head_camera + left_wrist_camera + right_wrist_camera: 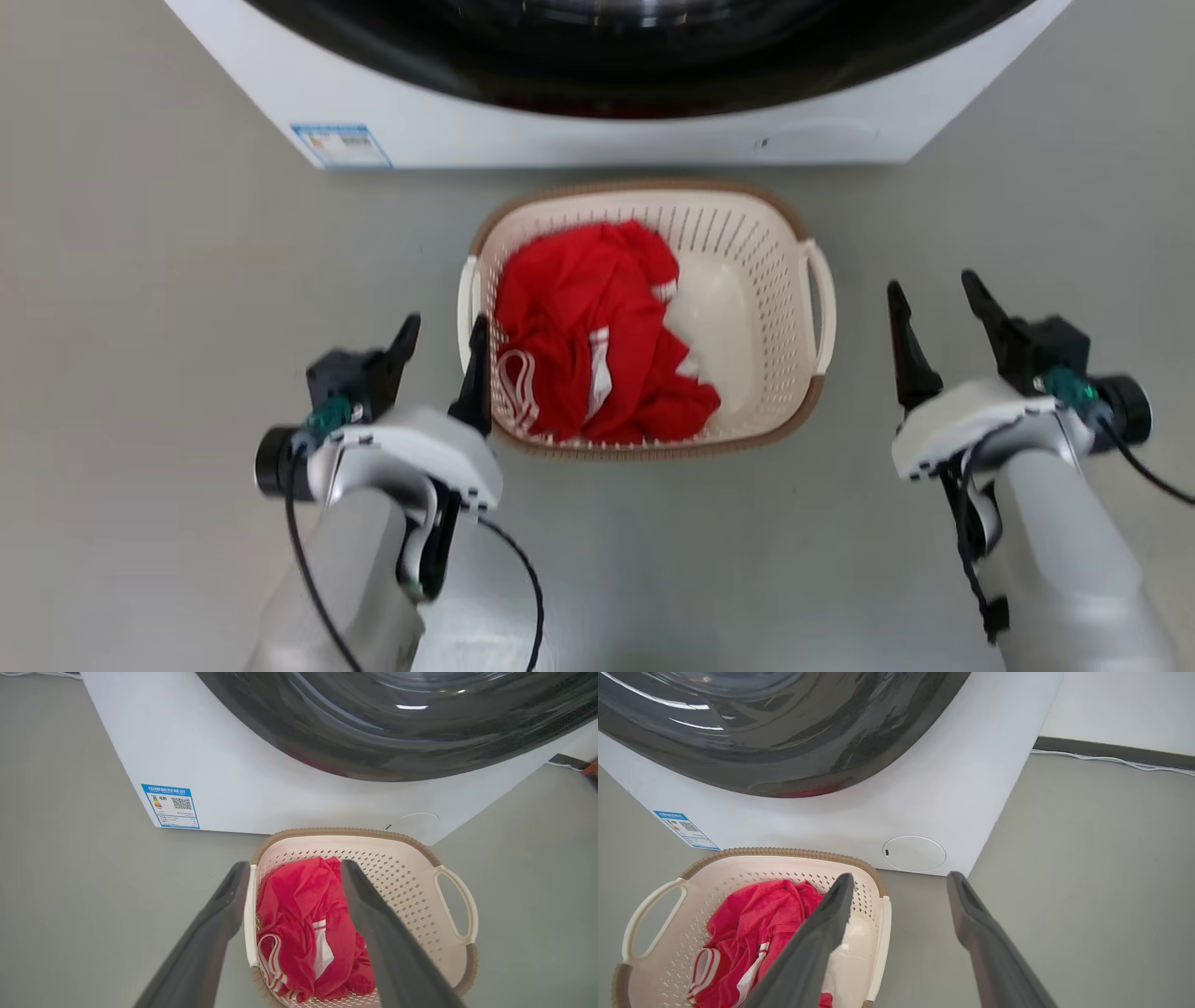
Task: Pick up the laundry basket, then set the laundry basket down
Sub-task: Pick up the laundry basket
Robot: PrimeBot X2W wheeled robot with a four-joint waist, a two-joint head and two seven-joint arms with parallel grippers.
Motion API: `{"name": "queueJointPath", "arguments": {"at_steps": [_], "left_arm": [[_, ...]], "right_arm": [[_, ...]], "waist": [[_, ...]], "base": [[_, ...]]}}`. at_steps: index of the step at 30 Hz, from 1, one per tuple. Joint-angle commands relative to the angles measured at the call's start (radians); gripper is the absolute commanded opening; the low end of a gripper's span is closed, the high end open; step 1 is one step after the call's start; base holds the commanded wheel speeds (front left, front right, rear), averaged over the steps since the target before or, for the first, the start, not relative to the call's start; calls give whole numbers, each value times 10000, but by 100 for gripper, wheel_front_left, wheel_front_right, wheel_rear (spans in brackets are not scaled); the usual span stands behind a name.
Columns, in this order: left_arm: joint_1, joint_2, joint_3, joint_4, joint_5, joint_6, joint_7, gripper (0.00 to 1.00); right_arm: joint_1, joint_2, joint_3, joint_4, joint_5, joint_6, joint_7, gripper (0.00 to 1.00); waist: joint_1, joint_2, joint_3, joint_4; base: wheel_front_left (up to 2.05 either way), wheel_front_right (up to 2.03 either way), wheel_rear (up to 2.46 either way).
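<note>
Laundry basket (747, 280) (402, 877) (752, 868) on the floor (140, 373), just in front of the washing machine (560, 131) (233, 788) (948, 788), below its dark round door. Long sides run parallel to the machine front. Both white side handles show, nothing closed on either.

Red garment (579, 317) (299, 905) (756, 914) with white stripes is bunched in the basket's left half. The right half of the bottom is bare.

Left tool (446, 327) (294, 868): released, jaws spread wide. It is at the basket's left end. The left wrist view shows one finger outside the left handle and the other over the garment inside, so the handle lies between them. Cannot tell whether either finger touches the plastic.

Right tool (934, 285) (900, 878): released, jaws spread wide, empty. In the head view it is off the basket's right end, with a strip of floor between its nearer finger and the right handle.

Blue label (341, 145) at the machine's lower left front corner; round service flap (914, 854) at its lower right.
</note>
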Motion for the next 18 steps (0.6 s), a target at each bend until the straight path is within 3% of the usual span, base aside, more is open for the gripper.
{"name": "queueJointPath", "arguments": {"at_steps": [1, 18], "left_arm": [[-403, 135, 143, 37, -72, 6, -90, 100], [-2336, 135, -347, 1712, -494, 173, -90, 100]], "right_arm": [[-295, 24, 200, 76, -211, 60, -109, 100], [-2085, 24, -92, 1726, -910, 60, -109, 100]], "waist": [[0, 0, 745, 91], [0, 0, 2504, 120]], "base": [[0, 0, 0], [0, 0, 0]]}}
